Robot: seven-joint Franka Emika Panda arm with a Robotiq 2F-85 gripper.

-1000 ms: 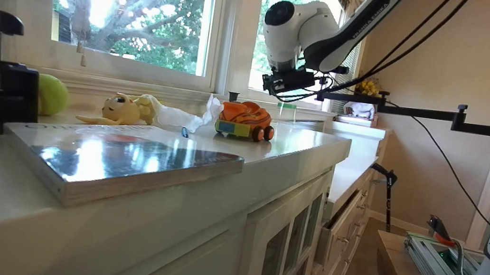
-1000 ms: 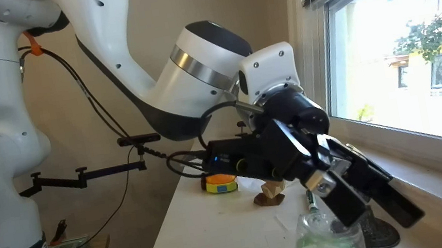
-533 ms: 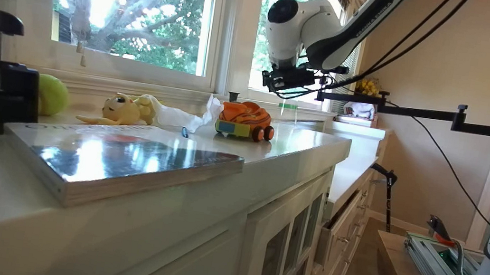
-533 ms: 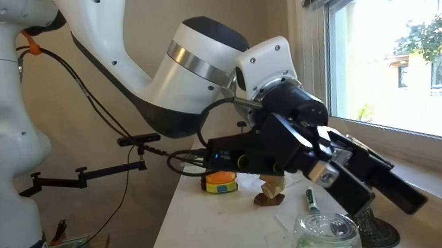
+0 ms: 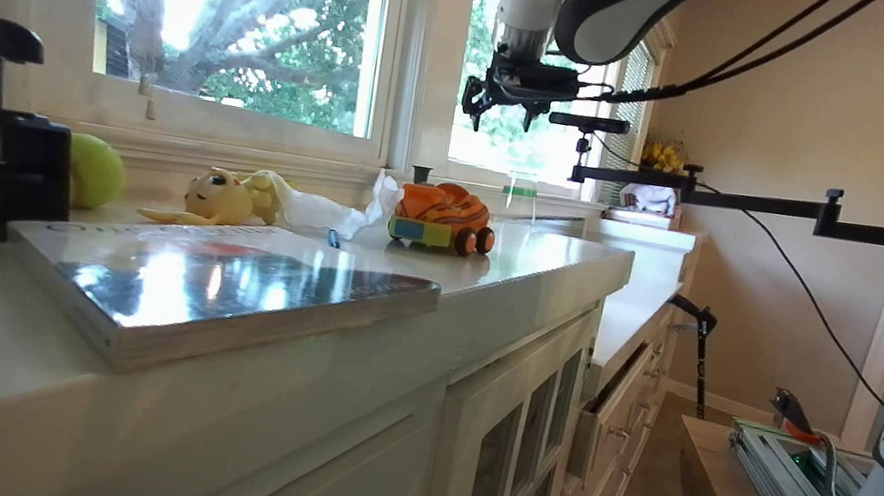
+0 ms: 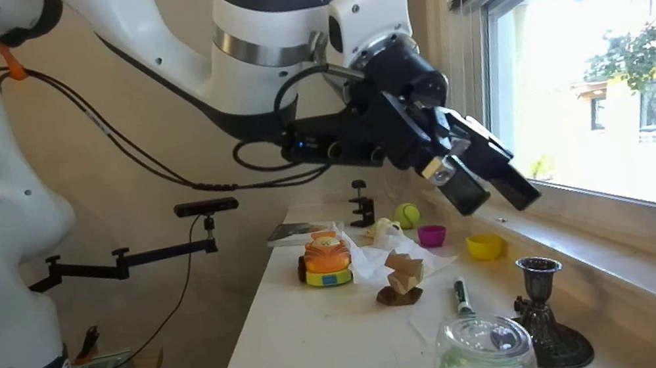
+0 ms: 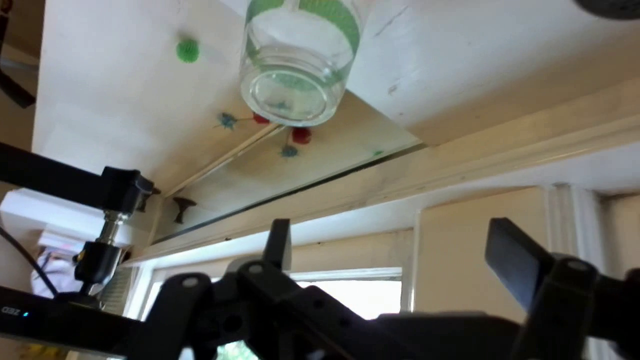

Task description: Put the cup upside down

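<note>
The cup is clear glass with a green band. It stands upside down, base up, on the white counter at the bottom of an exterior view [image 6: 481, 361]. It shows faintly behind the toy car in an exterior view [image 5: 521, 192], and at the top of the wrist view [image 7: 300, 75] with its round base facing the camera. My gripper [image 6: 496, 199] is open and empty, well above the cup and apart from it. It also shows high in front of the window in an exterior view [image 5: 501, 125]. In the wrist view its fingertips [image 7: 392, 240] are wide apart with nothing between.
A dark metal candlestick [image 6: 548, 324] stands close beside the cup, near the window sill. A marker [image 6: 461, 296], wooden blocks [image 6: 405, 274], an orange toy car [image 6: 326, 257] and small yellow [image 6: 485, 246] and pink [image 6: 432, 235] bowls lie farther back. A black camera arm [image 5: 751, 203] is nearby.
My gripper has risen well away from the cup and tilted more downward. The cup shifted very slightly between the two earlier moments and has stayed put since.
</note>
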